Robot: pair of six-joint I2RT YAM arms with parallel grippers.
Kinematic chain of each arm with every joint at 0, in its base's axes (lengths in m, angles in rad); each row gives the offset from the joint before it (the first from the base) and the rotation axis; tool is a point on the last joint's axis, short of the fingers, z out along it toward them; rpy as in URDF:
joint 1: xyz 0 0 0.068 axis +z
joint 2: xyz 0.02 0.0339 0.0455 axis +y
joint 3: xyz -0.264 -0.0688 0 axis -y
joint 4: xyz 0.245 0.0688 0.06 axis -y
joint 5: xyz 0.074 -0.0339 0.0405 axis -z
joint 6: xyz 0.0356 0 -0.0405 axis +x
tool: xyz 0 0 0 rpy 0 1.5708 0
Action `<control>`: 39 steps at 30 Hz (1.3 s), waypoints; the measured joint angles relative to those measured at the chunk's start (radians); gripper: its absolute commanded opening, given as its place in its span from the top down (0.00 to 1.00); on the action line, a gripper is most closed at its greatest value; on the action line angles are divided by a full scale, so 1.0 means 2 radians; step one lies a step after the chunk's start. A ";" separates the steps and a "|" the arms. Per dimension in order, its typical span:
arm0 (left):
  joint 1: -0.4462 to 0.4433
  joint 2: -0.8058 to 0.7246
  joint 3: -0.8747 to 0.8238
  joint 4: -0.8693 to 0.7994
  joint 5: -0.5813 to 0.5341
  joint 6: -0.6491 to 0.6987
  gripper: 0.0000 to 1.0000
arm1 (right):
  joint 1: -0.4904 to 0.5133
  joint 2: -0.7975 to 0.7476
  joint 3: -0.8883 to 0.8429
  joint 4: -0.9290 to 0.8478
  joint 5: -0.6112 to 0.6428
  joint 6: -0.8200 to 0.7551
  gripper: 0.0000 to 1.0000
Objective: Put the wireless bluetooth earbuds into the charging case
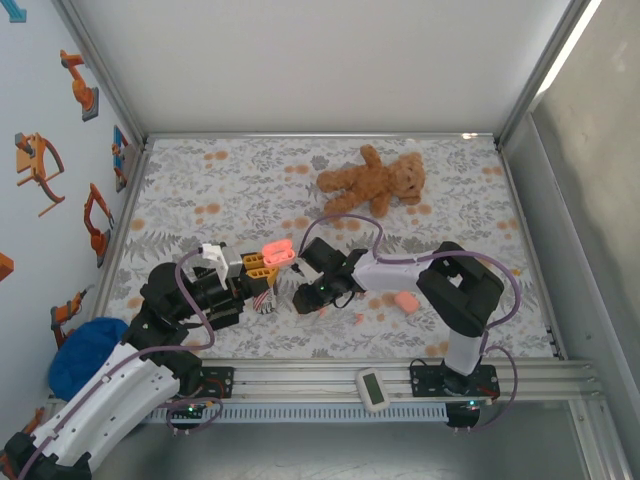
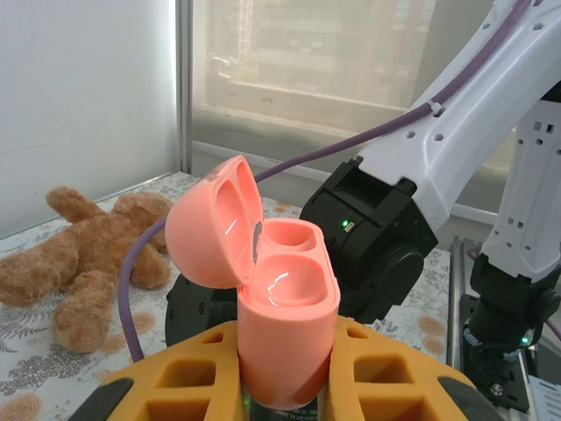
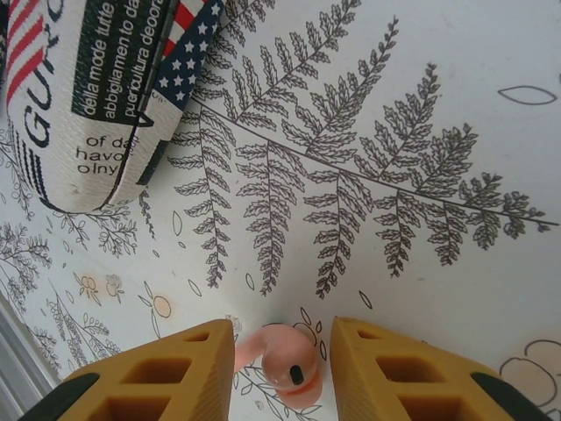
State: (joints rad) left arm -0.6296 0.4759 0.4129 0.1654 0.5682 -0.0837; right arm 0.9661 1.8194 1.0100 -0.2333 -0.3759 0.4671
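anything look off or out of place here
A teddy bear lies at the far end, nothing to do with this job. Otherwise normal: the charging case in the left gripper is open, wells empty.

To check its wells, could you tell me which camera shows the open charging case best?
Left wrist: the charging case is close up, lid open, both wells empty. Top external shows it small, wells unreadable.

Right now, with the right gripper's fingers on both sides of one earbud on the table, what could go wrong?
The earbud is small and rounded, lying on the cloth between the right gripper's fingers; it may slip out when they close. The charging case stands open in the left gripper, held by its lower body alone; pressing an earbud into its empty wells might tilt it.
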 measured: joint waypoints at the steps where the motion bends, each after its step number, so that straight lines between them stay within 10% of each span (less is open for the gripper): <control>1: 0.000 0.000 0.000 -0.001 0.000 0.000 0.97 | 0.000 0.000 0.001 -0.002 0.002 -0.001 0.67; 26: 0.000 0.000 0.000 -0.002 -0.002 0.000 0.97 | 0.010 -0.008 0.009 -0.023 0.017 -0.019 0.80; 39: -0.003 0.001 0.000 -0.001 -0.004 0.000 0.97 | 0.010 -0.169 -0.008 -0.074 0.118 -0.054 0.80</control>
State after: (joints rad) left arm -0.6353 0.4782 0.4129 0.1638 0.5602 -0.0837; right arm 0.9852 1.4807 0.9943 -0.3805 -0.1398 0.3592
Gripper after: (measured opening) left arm 0.207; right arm 0.205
